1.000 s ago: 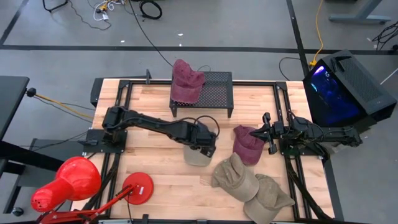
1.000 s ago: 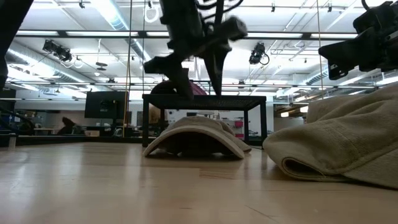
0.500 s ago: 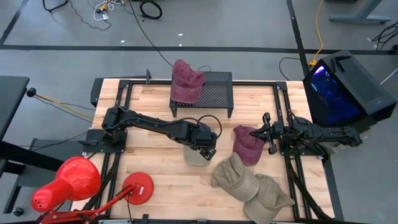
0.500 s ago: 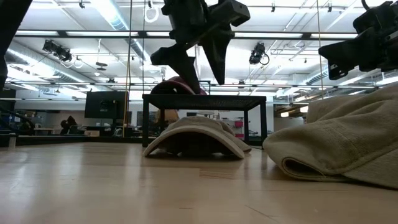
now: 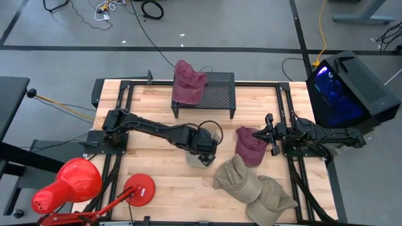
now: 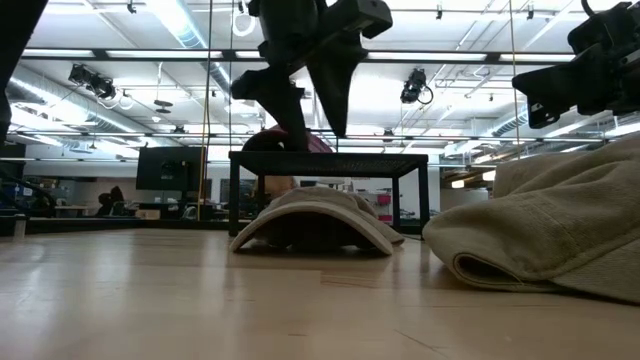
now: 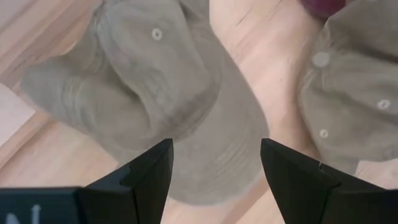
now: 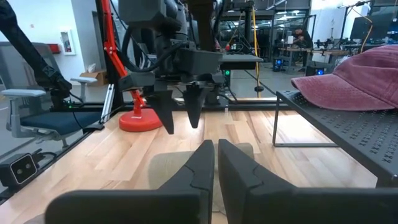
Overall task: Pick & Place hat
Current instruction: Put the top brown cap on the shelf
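Fingers spread wide, left hand (image 5: 205, 152) hangs above the tan hat (image 7: 155, 93), lined up to grasp; right hand (image 5: 271, 134) waits closed.

left hand (image 5: 202, 158) apparently risen, shifted above tan hat (image 5: 198, 157)

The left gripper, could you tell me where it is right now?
In the high view, the left gripper hovers open above the tan hat mid-table, left of the maroon hat.
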`<act>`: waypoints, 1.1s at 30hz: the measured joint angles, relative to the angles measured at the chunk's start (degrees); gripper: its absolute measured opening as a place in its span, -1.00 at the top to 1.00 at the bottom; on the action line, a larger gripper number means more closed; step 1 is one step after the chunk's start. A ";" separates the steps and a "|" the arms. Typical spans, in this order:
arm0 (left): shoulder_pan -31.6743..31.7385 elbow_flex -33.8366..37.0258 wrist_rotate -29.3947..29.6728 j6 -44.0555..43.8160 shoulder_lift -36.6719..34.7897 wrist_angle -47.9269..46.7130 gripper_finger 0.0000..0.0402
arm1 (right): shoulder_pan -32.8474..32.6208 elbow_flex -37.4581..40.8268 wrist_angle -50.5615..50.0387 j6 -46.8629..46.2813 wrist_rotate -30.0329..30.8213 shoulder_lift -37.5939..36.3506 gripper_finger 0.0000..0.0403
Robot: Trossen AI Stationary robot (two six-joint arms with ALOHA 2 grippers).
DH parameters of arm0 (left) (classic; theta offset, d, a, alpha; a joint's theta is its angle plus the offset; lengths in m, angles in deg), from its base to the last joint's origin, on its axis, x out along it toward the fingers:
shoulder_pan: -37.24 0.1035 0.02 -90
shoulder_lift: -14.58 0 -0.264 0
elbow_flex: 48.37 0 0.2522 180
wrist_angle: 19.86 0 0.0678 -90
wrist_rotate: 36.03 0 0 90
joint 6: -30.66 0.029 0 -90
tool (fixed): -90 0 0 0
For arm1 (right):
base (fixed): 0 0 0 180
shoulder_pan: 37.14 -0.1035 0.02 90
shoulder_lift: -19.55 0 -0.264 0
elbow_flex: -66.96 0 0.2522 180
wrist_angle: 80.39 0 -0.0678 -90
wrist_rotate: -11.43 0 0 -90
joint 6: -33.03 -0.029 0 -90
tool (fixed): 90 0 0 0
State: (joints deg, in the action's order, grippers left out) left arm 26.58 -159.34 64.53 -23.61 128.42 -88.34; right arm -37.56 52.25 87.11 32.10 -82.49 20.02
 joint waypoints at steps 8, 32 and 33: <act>-1.80 0.00 0.30 4.70 0.00 -1.00 -0.23 | 0.02 0.00 0.00 -0.02 -0.02 0.00 0.87; 4.71 0.13 4.48 -17.06 -0.57 -13.35 -0.23 | 0.00 0.00 0.00 -0.02 0.00 0.00 0.87; 4.80 0.13 4.86 -17.06 -0.81 -12.79 -0.23 | 0.01 0.00 0.00 -0.01 0.00 0.02 0.87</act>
State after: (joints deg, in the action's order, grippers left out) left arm 31.38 -159.21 69.39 -40.67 127.62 -101.13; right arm -37.56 52.25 87.11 32.09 -82.49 20.03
